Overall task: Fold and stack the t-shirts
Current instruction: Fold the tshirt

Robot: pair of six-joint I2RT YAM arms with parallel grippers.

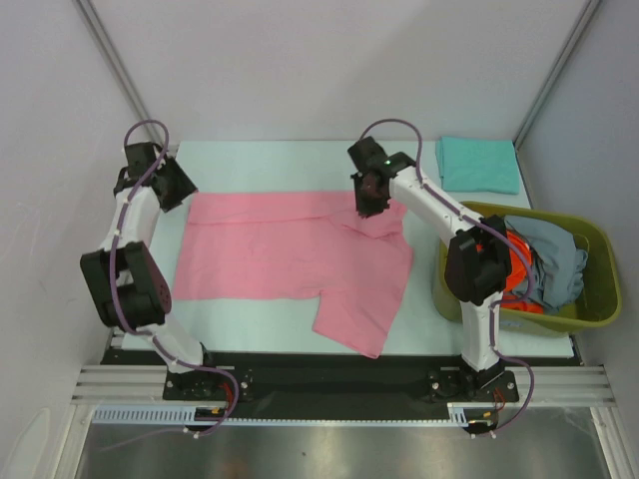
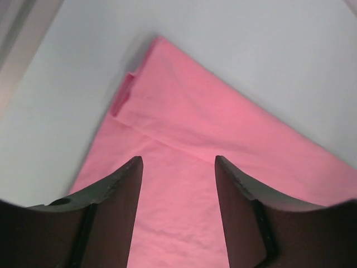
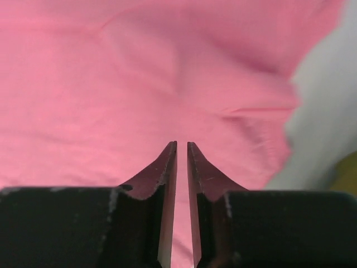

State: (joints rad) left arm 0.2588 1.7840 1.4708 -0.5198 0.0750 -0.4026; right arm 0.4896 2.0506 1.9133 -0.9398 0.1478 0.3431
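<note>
The pink t-shirt [image 1: 290, 249] lies on the table with its far side folded over in a strip, one sleeve reaching toward the near edge. My left gripper [image 1: 170, 185] hovers over its far left corner, jaws wide apart and empty above the cloth [image 2: 223, 123]; the gripper [image 2: 178, 159] holds nothing. My right gripper [image 1: 371, 200] is above the shirt's far right part, where the cloth [image 3: 111, 84] is bunched. Its jaws [image 3: 182, 144] stand a thin slit apart with nothing pinched between them. A folded teal t-shirt [image 1: 477, 165] lies at the far right. Orange-red [image 1: 517, 261] and grey-blue [image 1: 554, 259] t-shirts sit in the basket.
An olive-green plastic basket [image 1: 599, 299] stands at the right edge of the table, beside the right arm. White walls and metal frame posts close in the table on three sides.
</note>
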